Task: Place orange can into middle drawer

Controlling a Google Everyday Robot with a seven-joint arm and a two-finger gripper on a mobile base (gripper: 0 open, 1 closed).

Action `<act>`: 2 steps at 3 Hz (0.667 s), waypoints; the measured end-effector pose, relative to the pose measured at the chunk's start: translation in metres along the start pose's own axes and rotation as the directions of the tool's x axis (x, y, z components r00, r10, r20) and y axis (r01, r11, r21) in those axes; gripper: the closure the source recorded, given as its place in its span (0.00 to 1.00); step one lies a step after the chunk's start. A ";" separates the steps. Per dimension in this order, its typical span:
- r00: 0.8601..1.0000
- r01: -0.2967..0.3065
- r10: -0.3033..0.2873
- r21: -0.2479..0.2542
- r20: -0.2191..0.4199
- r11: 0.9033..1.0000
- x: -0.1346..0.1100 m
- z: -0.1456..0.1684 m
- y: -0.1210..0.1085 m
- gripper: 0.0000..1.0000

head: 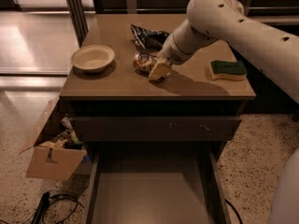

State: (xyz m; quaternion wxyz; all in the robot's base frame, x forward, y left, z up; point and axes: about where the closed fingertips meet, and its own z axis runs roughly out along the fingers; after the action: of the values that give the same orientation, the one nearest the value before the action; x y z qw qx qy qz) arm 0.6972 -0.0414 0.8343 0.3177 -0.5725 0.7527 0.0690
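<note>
- Brown bench [117, 87]: white bowl [92, 58] near left edge, green sponge [228, 70] near right edge; middle drawer [149, 200] open below.
- Gripper [160, 71] sits low mid-bench, just beside the orange can [142, 62]; its grip cannot be told.

A brown cabinet [107, 85] is placed on a speckled floor [261, 148]. A cardboard box [51, 162] is seen at its left. Light is reflected behind.

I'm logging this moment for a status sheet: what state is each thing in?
Can: on the counter, not in a drawer.
Gripper: low over the counter, beside the can.
Middle drawer: pulled open, floor bare.
Top drawer: shut.
Bowl: upright, empty.
Bag: crumpled, behind the can.
Sponge: flat, green side up.
Box: on the floor, flaps open.
</note>
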 end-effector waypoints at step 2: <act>1.000 0.000 0.000 0.000 0.000 1.000 0.000 0.000 0.000 0.91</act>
State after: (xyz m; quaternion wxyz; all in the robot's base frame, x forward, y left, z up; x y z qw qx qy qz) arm 0.6971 -0.0414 0.8343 0.3176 -0.5725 0.7527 0.0690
